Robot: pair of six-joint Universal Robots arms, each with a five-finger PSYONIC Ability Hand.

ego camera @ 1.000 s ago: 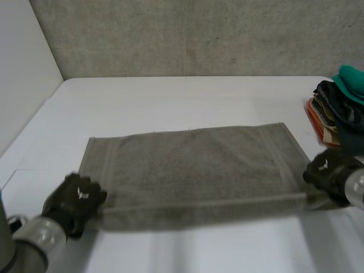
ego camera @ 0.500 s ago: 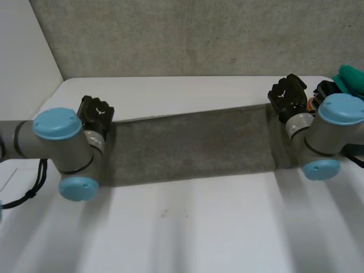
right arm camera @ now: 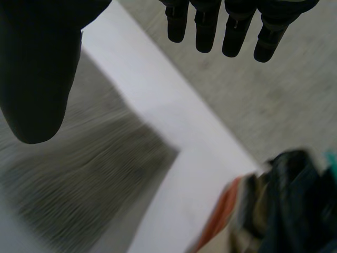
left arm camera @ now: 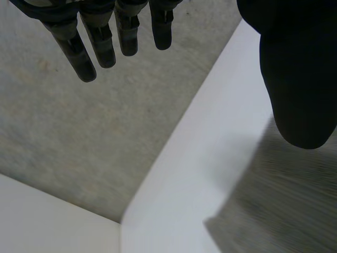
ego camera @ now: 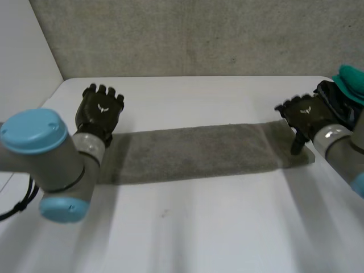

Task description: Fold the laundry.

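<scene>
In the head view, the towel [ego camera: 193,153] lies as a long narrow band across the middle of the counter [ego camera: 199,227], running from 9 o'clock to 3 o'clock, and it looks doubled along its length. Your left hand [ego camera: 100,111] hovers at the band's 10 o'clock corner with its fingers spread and nothing in them. Your right hand [ego camera: 307,116] is at the 2 o'clock corner, equally loose, with the thumb pointing down toward the cloth. Expect the towel to be light, soft and limp. It will probably sag between two grips and drag on the counter rather than slide, so pinch both layers together at the short ends, right at the corners, so the fold does not fall open. At 3 o'clock on the counter, just past the right hand, a pile of clothes [ego camera: 341,105] in teal, dark and orange sits straight on the surface, not in a basket. In the left wrist view, the left hand [left arm camera: 297,79] shows straight fingers held well apart from the thumb, which hangs over the towel's [left arm camera: 284,211] corner without pinching it. In the right wrist view, the right hand [right arm camera: 37,68] is open the same way. The towel's [right arm camera: 79,174] end lies beneath the thumb, and the pile of clothes [right arm camera: 284,211] is near, beyond the cloth's corner.
</scene>
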